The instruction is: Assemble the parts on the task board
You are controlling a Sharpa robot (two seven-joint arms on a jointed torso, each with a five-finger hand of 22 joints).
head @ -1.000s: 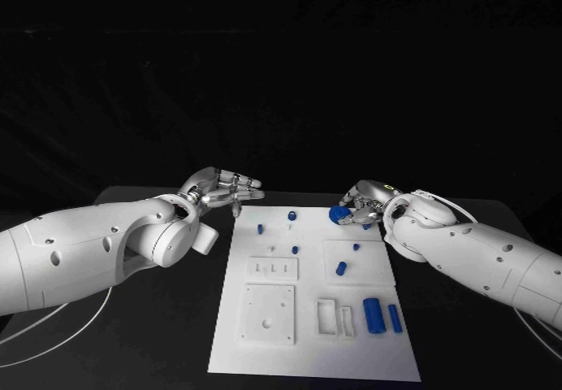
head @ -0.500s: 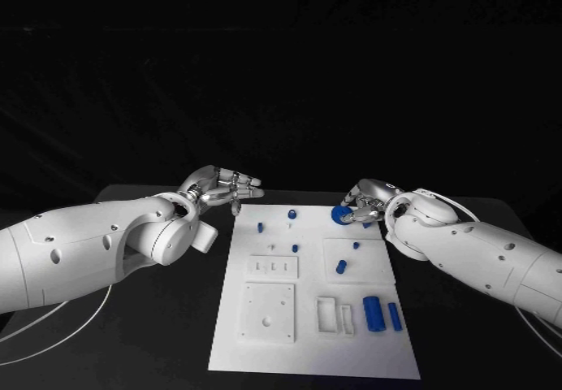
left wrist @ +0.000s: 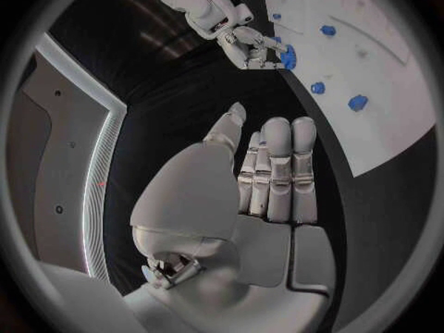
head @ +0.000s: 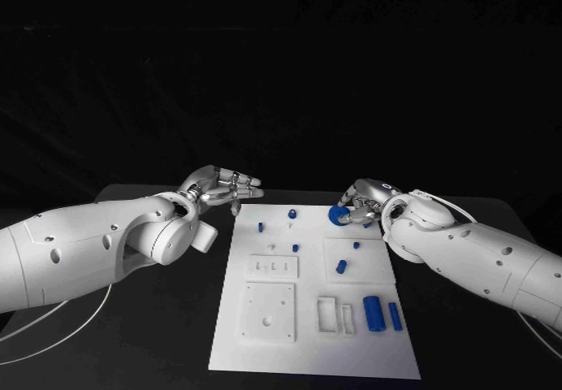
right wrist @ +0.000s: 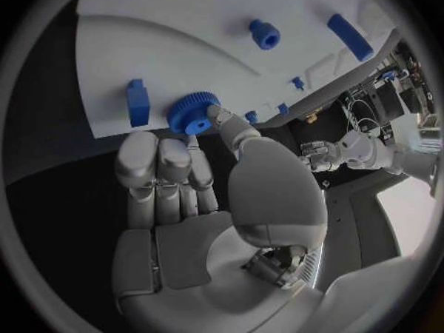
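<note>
the left arm reaches in from the left, its forearm slanting up toward the far left corner of the task board [head: 314, 349]. the left hand [head: 222, 188] hangs just beside that corner, over the desk [head: 153, 325], holding nothing; in the left wrist view its fingers [left wrist: 277, 166] lie straight and close together, the thumb apart to one side. the right arm comes in from the right, wrist bent toward the board's far right part. the right hand [head: 360, 205] pinches a blue gear [right wrist: 192, 112] between thumb and fingers [right wrist: 176, 163], with the remaining fingers held alongside, slightly curled.
</note>
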